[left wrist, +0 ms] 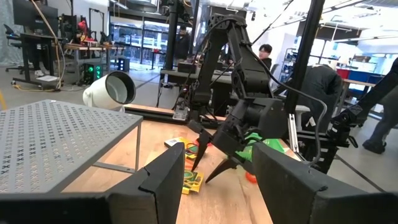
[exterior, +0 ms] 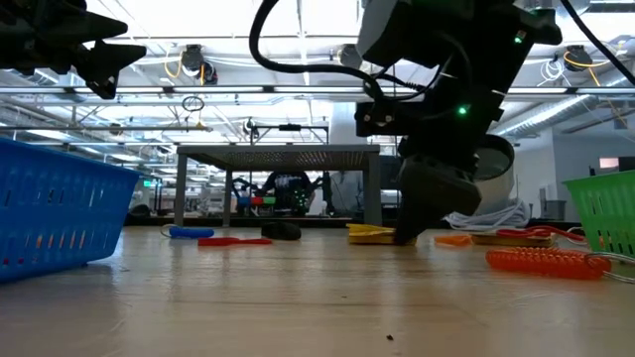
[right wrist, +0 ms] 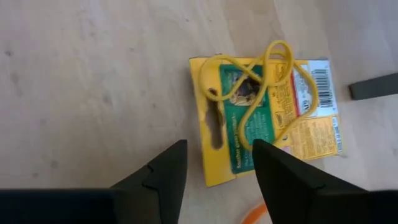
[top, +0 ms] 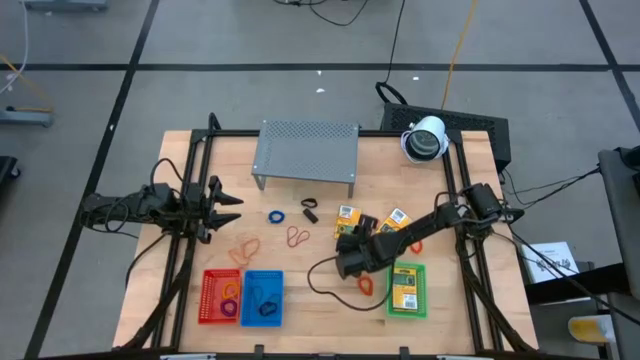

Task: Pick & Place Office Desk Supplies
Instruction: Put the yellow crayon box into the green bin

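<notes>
My right gripper (top: pixel 345 238) is open and points down, low over a yellow packet (right wrist: pixel 261 118) with a yellow rubber band (right wrist: pixel 264 74) lying on it. The packet's end shows between the fingers in the right wrist view. A second packet (top: pixel 396 220) lies flat to its right, and a third sits in the green basket (top: pixel 407 310). Red and orange band loops (top: pixel 243 248) (top: pixel 297 237), a blue ring (top: pixel 276 215) and a black clip (top: pixel 309 210) lie on the table. My left gripper (top: pixel 232 200) waits open, raised at the left side. My right gripper's open fingers (right wrist: pixel 168 171) come from above, one on each side of the packet's end (right wrist: pixel 214 168). The low view shows a fingertip (exterior: pixel 405 234) down near the table beside the packet. I cannot tell whether it touches the packet.
A grey perforated shelf (top: pixel 305 155) stands at the far side, with a white round device (top: pixel 425 138) to its right. Red (top: pixel 220 297) and blue (top: pixel 262 298) baskets sit at the near edge. An orange loop (top: pixel 365 283) lies beside the green basket.
</notes>
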